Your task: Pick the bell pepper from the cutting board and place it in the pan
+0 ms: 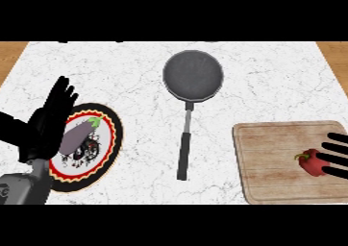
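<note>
One bell pepper [313, 162] on one cutting board [276, 163], touching right hand [341, 154] fingers, spread straight. One pan [193, 74]. Left hand [45, 120] open, resting over plate [109, 139].

One pan [193, 75], plate [111, 126], eggplant [79, 135], board [276, 166], pepper [313, 162].

No readable text, label, brand, number or sign appeared anywhere. The plate [99, 144] carried only a red, black and yellow decorative pattern with dark marks at its centre that formed no legible letters; the cutting board [276, 163] and pan [193, 74] were unmarked.
</note>
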Controlling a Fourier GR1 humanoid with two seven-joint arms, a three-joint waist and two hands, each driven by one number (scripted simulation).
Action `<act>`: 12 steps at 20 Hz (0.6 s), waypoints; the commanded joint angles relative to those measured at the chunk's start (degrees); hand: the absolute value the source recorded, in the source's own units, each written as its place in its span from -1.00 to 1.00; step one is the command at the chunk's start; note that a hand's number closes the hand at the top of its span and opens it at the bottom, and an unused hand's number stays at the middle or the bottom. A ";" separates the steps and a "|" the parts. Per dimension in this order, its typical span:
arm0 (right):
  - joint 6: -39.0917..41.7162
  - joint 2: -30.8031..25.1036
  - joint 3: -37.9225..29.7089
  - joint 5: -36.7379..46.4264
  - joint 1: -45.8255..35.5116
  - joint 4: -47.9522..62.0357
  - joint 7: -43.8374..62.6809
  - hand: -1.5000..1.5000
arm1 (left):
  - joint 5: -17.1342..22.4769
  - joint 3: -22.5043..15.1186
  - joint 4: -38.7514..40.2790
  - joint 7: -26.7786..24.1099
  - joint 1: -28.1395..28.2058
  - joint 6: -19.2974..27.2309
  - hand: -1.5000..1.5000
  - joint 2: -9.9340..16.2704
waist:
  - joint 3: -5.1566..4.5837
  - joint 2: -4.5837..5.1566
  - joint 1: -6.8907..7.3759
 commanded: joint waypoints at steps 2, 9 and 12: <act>0.62 2.89 -1.98 1.58 4.60 -6.06 -0.66 -1.00 | -0.99 1.78 -1.14 2.65 -0.61 -1.02 0.00 0.59 | -0.03 -0.04 -0.02; -1.33 11.86 -0.33 13.50 5.34 -3.10 3.32 -1.00 | -2.62 1.94 0.16 3.18 -1.63 -2.33 0.00 -1.88 | -0.02 0.11 0.46; -1.92 13.94 -1.46 15.68 5.61 -3.17 3.98 -1.00 | -1.94 4.80 0.55 0.54 0.10 -4.68 0.00 -0.79 | -0.02 0.10 0.41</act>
